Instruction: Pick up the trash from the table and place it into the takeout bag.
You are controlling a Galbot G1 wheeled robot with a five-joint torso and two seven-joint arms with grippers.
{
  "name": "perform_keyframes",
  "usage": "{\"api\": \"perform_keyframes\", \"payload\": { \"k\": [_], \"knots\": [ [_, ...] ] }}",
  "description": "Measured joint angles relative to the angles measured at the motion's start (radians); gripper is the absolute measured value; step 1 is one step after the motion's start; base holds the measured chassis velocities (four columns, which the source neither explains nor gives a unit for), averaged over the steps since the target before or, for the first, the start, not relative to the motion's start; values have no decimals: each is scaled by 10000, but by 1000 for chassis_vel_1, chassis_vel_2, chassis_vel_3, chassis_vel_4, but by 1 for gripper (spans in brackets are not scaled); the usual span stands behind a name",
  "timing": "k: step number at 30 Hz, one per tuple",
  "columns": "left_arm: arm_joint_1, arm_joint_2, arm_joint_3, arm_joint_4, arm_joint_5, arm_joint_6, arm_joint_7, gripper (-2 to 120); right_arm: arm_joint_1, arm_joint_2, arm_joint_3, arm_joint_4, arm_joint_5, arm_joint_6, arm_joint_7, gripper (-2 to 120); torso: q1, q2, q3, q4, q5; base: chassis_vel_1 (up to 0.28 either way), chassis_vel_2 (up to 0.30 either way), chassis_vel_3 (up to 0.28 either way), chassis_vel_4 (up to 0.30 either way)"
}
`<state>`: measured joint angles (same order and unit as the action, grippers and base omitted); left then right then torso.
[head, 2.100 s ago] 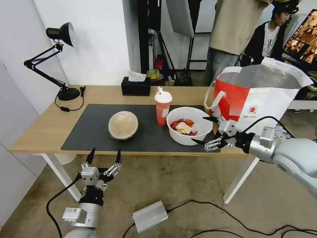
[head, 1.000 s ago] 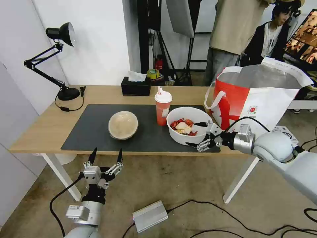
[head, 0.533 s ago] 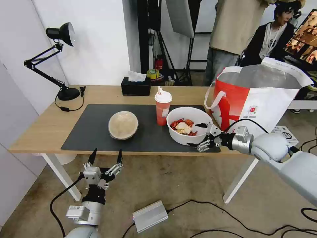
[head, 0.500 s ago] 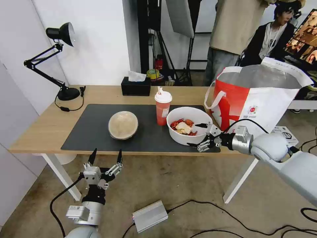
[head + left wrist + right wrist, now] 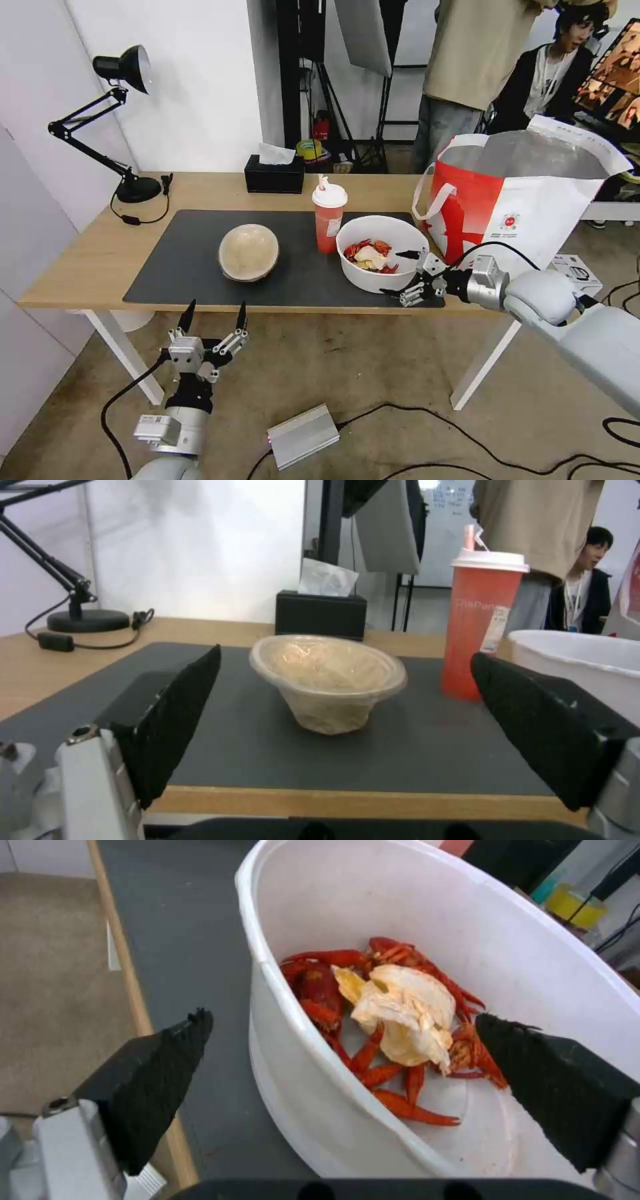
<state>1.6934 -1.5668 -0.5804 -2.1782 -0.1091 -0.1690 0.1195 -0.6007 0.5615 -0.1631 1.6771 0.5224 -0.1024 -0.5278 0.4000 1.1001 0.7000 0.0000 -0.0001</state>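
Reaching in since earlier, right end effector [image 5: 403, 273] straddles the white bowl's [image 5: 373, 277] rim, wide open (empty); light, flexible plastic, grip rim.

Black desk lamp [image 5: 110, 110] at table's far left corner, arm folded, base on wood, cord looped beside it. Black tissue box [image 5: 274, 175] at far edge near middle, white tissue sticking up. Silver metal box [image 5: 303, 435] on floor below near edge, black cables trailing. Black stands and tape rolls on floor beyond far edge.
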Motion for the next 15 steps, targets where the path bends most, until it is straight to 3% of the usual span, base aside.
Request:
{"api": "perform_keyframes", "payload": {
  "k": [10,15],
  "knots": [
    [-8,-3,-14,20,-7,-5,7,100,168,197,-159,-366,-186,115,29,99,0,0,0,0,0,0,0,0,0],
    [-9,-16,-18,43,-7,-6,11,100,232,300,-224,-509,-208,178,31,82,0,1,-1,-1,0,0,0,0,0]
  ]
}}
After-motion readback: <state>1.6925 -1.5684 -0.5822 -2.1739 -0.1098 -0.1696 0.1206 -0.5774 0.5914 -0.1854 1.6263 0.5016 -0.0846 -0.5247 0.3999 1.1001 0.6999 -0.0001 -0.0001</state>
